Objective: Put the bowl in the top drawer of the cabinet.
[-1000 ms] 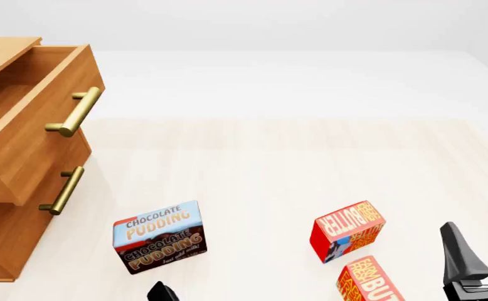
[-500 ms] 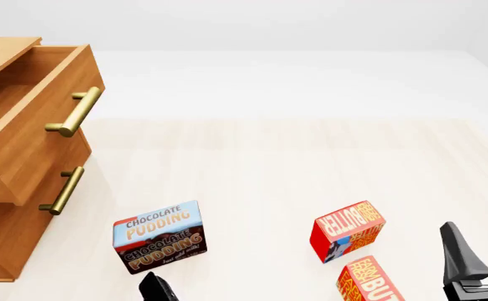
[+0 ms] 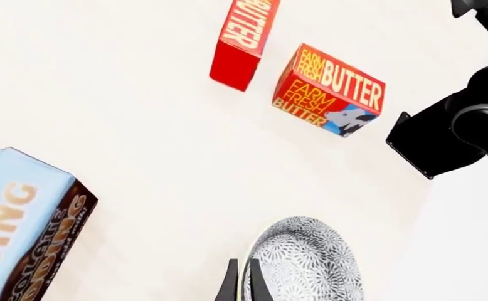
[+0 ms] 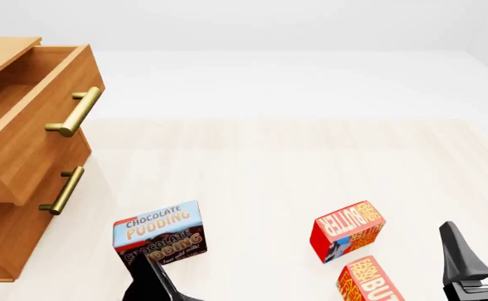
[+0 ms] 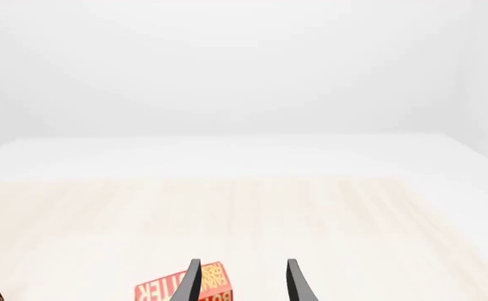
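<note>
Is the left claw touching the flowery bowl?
Touching. In the left wrist view the left claw has its two dark fingers closed on the rim of the bowl, with no gap showing.

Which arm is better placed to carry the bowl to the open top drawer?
Left. Its gripper pinches the bowl rim, and the top drawer is on its side; the right gripper is open and empty.

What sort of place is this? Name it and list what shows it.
Probably a simulated kitchen-style tabletop: an orange-brown wooden cabinet with its top drawer open, a blue-and-brown chocolate pudding box, red butter boxes, and a white floral-patterned bowl on a pale wooden table.
</note>
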Controlling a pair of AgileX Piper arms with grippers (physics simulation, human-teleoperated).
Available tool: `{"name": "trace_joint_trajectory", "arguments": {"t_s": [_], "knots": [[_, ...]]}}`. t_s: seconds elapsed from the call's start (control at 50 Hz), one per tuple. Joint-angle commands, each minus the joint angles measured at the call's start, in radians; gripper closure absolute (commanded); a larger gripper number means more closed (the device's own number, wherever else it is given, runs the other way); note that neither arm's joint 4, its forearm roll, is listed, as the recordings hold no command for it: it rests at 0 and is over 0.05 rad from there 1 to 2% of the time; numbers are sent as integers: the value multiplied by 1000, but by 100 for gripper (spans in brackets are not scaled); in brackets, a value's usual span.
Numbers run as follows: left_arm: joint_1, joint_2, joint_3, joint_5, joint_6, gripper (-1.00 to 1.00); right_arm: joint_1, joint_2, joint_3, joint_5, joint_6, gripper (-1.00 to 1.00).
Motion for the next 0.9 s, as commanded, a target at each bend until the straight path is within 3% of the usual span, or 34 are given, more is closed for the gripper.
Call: {"name": "trace_joint_trajectory", "arguments": {"t_s": [0.02, 0.3, 0.74, 0.9], "knots": [[42, -39, -43, 69, 30, 100, 7, 0, 0, -6, 5, -100], [105, -68, -111, 165, 49, 100, 14, -1, 0, -9, 5, -100], [143, -189, -305, 372, 90, 100, 25, -1, 0, -17, 8, -100], [222, -201, -358, 401, 112, 100, 29, -1, 0, -19, 8, -100]]}}
